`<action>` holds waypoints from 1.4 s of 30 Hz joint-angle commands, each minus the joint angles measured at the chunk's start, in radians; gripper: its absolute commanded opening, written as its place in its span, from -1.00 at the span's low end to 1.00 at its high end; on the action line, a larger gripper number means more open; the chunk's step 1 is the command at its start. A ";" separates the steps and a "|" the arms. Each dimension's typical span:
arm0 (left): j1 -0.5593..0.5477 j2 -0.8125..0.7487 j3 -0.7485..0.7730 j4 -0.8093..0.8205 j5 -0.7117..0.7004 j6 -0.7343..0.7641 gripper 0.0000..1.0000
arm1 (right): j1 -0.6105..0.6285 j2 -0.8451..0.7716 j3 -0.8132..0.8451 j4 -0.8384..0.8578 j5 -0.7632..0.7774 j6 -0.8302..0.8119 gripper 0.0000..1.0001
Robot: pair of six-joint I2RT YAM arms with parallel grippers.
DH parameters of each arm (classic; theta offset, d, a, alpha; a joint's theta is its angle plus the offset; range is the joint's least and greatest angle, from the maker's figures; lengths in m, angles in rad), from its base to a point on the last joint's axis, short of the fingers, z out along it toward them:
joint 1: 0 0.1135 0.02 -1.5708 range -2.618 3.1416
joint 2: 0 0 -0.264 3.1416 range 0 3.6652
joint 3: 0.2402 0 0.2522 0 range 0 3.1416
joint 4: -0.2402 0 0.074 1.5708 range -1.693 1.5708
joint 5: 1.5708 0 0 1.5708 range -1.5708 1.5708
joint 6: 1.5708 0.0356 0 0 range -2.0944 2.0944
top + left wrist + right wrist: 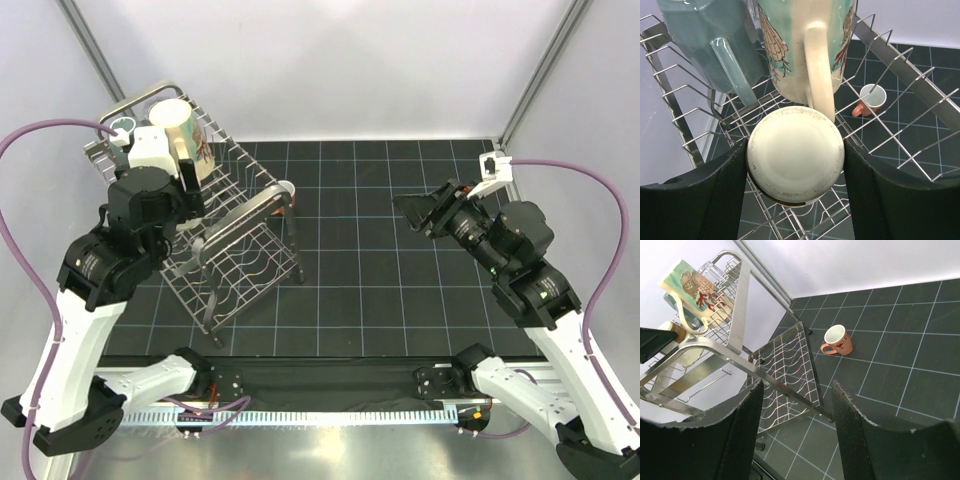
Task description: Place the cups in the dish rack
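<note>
Left wrist view showed the left gripper (pixel 795 148) clamped on the small cup (pixel 796 161), base toward the lens, inside the dish rack (pixel 905 59) just beside the cream mug (pixel 790 45); the salmon-pink mug (pixel 836 340) stood upright on the table (pixel 920 355) beside the rack, ahead of the right gripper (pixel 797 386), fingers spread

Black worktop (pixel 400 280) ruled with a pale square grid, enclosed by plain white walls (pixel 350 70). Left frame post (pixel 88 40) and right frame post (pixel 545 65) slant upward. Pale toothed strip (pixel 330 415) along the near edge.
</note>
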 commanded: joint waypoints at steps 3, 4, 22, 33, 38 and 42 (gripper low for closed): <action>0.019 -0.023 -0.016 0.013 -0.007 -0.017 -0.54 | 0.005 0.019 0.008 0.031 -0.031 0.020 0.17; 0.019 -0.030 -0.017 0.013 -0.003 -0.022 -0.36 | 0.003 0.031 0.011 0.027 -0.031 0.019 0.17; 0.019 -0.108 0.117 -0.034 0.222 -0.128 0.82 | 0.005 0.468 0.295 -0.065 -0.090 -0.070 0.41; 0.019 -0.206 0.081 -0.018 0.660 -0.243 0.79 | 0.005 0.944 0.606 -0.012 -0.116 -0.102 0.40; 0.019 -0.266 0.079 -0.095 0.671 -0.229 0.79 | 0.009 1.243 0.882 -0.052 -0.120 -0.096 0.38; 0.019 -0.332 0.076 -0.127 0.640 -0.226 0.81 | 0.018 1.404 1.037 -0.068 -0.073 -0.064 0.30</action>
